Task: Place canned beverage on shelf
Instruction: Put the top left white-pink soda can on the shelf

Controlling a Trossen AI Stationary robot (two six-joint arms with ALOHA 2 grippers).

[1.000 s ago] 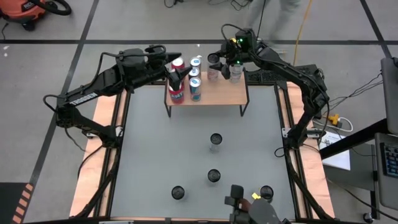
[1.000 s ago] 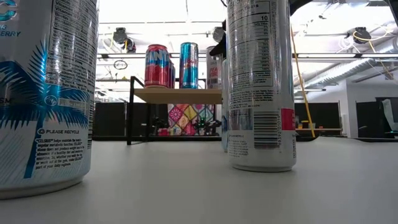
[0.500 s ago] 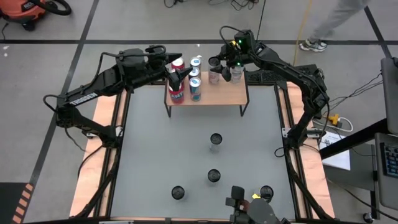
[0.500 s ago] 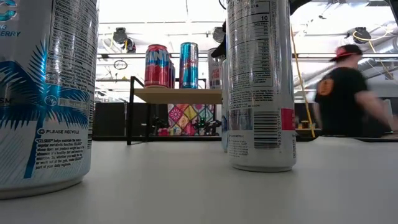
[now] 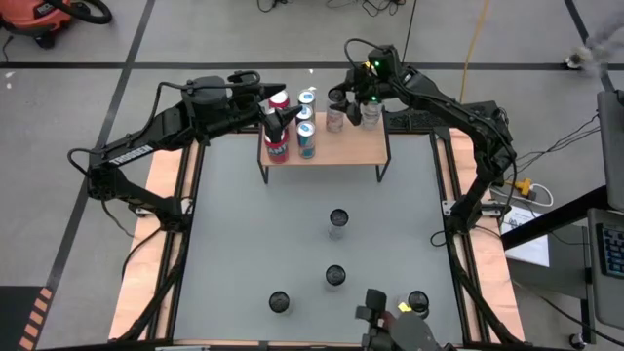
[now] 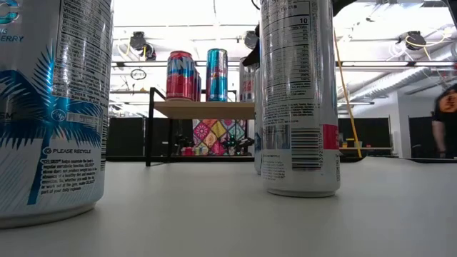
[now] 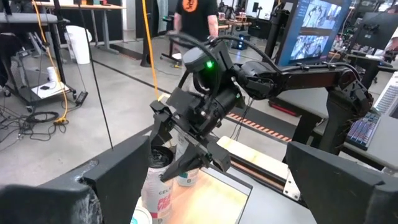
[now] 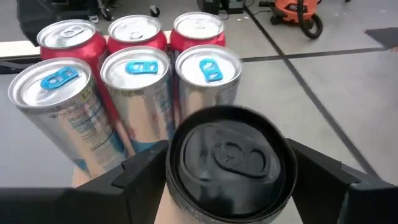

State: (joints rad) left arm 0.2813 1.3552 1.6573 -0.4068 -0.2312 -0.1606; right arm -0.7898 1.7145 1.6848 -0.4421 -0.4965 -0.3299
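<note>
- We see the shelf [image 5: 325, 146] at the far edge of the table [image 5: 244, 234], wooden top on thin black legs.
- Right gripper [image 5: 347, 105] sits over the shelf's far right part, fingers on either side of a black-topped can [image 8: 228, 163]; from the right wrist view we can't tell if they press it or stand just off it.
- That can stands on the wood beside six cans already there: three red cans [image 8: 134, 30] behind, three silver cans with blue tabs [image 8: 135, 71] in front.
- Left gripper [image 5: 283, 114] hovers over the shelf's left end by those cans, fingers spread wide, holding nothing.
- Four more cans [image 5: 337, 220] stand upright on the table, well apart from the shelf.
- A person [image 6: 445, 121] shows at the edge of the low view.
</note>
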